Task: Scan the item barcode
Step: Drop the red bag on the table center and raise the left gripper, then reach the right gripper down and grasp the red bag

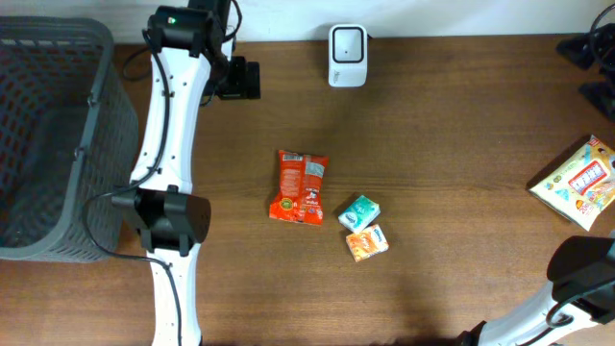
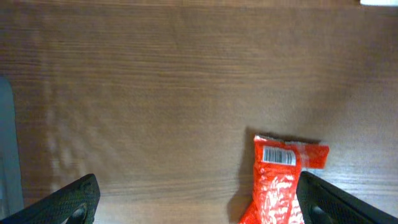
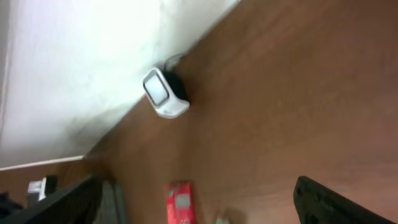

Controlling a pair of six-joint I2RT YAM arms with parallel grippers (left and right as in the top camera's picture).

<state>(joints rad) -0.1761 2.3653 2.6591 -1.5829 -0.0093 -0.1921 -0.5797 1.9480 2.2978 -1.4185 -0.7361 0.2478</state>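
Brown wood-grain counter (image 1: 452, 125), white wall along its far edge.

1. Red snack packet (image 1: 299, 187): lies flat mid-counter, free of both arms. Its long axis runs near-to-far, and the barcode (image 2: 278, 155) faces up at the far end.
2. Left pincer (image 1: 240, 80): spread wide, nothing between the fingers. The packet lies on its near side, offset toward its right finger and apart from it.
3. Right pincer (image 3: 199, 208): also wide and empty, looking in from the far right corner, with the packet well apart from it. Judged: the left arm is the nearer, and a grasp across the packet's short width would suit.
4. Scanner (image 1: 347, 43): white, upright at the far edge, off the left pincer's right side and beyond the packet's barcode end.
5. Teal packet (image 1: 359, 212) and orange packet (image 1: 367, 242): close together, just right of the red snack packet.
6. Grey basket (image 1: 48, 144): outside the left arm.
7. Yellow bag (image 1: 581, 183): at the right edge.
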